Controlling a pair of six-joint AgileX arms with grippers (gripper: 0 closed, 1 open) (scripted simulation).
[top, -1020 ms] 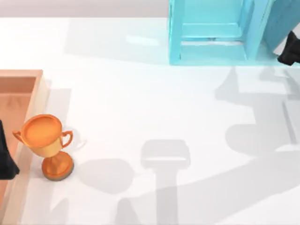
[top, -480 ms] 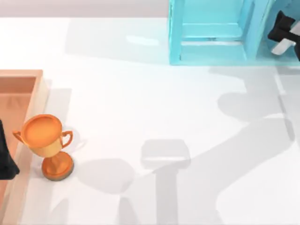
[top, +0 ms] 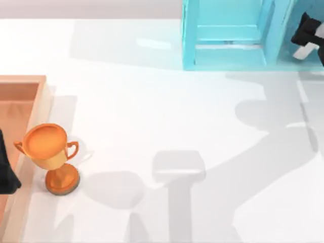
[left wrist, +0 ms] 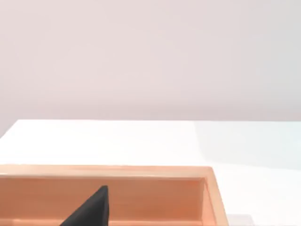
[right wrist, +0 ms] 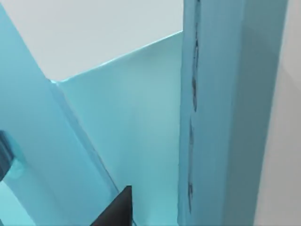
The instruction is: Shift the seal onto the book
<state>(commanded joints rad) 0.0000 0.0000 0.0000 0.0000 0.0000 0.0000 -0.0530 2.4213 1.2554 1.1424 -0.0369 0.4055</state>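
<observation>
The seal and the book are out of view. My right gripper [top: 307,38] hovers at the table's far right corner, over the right end of the light cyan shelf unit [top: 228,35]. In the right wrist view the shelf's cyan panels [right wrist: 141,122] stand very close, with a black part of that gripper [right wrist: 115,212] in front of them. My left gripper [top: 6,172] is parked at the left edge over a wooden tray [top: 23,83]. The left wrist view looks along the tray's rim [left wrist: 108,172].
A shiny orange two-handled trophy [top: 49,152] stands upright at the near left, just right of the wooden tray. The shelf unit lines the far edge from the middle to the right. The white tabletop [top: 167,116] carries arm shadows.
The right gripper has come in from the right edge and moved toward the far side, over the shelf's right end. In the last half second it barely shifted. The left arm is still.
</observation>
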